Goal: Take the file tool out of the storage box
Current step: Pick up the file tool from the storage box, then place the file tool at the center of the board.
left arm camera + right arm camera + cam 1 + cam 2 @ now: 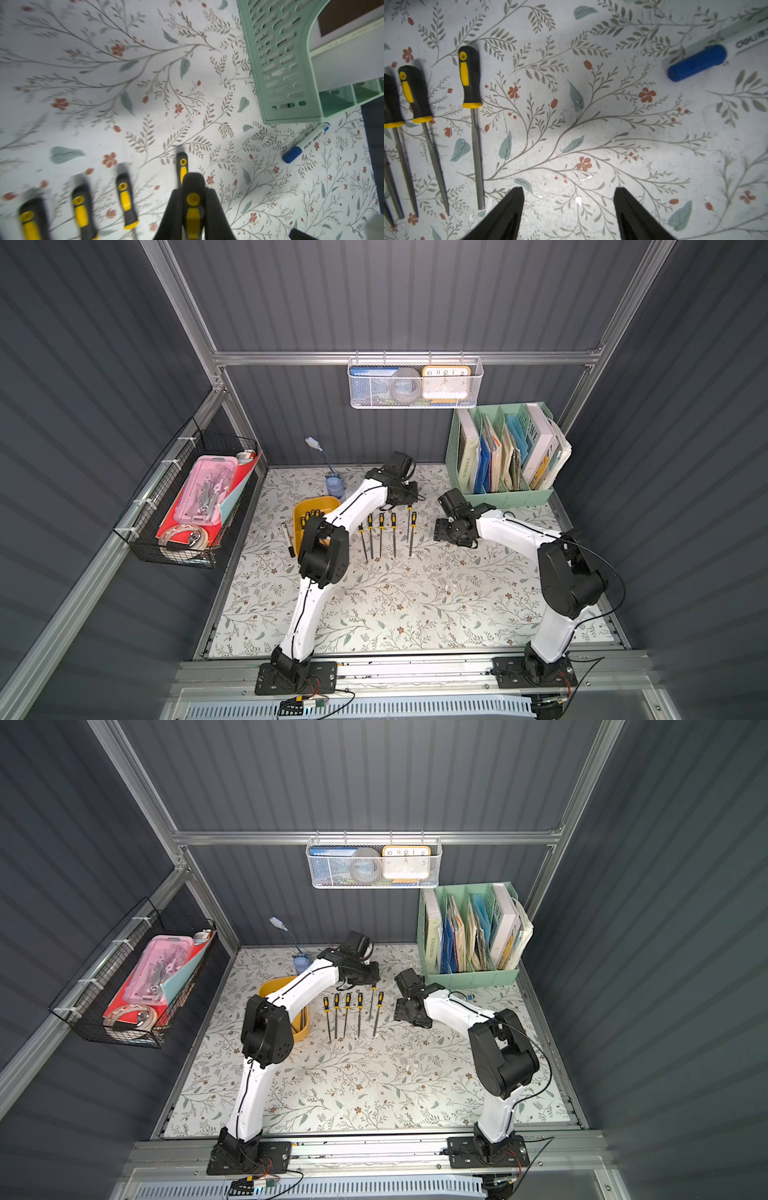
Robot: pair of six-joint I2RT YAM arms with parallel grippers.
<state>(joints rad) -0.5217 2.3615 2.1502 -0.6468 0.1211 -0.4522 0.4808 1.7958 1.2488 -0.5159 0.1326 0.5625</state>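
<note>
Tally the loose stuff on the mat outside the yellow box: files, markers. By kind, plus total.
Files lying on the mat: 5
File held in the left gripper: 1
Markers: 2 (blue-capped marker, black-capped marker)
Total: 8

The left arm (357, 502) rises from its base to a raised elbow. Its forearm stretches toward the back, and the wrist is bent downward. The left gripper (193, 191) is clamped tight on a black-and-yellow file handle (192, 218), one finger on each side. The right arm (511, 531) folds at a high elbow, with its forearm angled inward and forward. The right gripper (569, 190) points down, its fingers (508, 209) spread wide with nothing between them.
</note>
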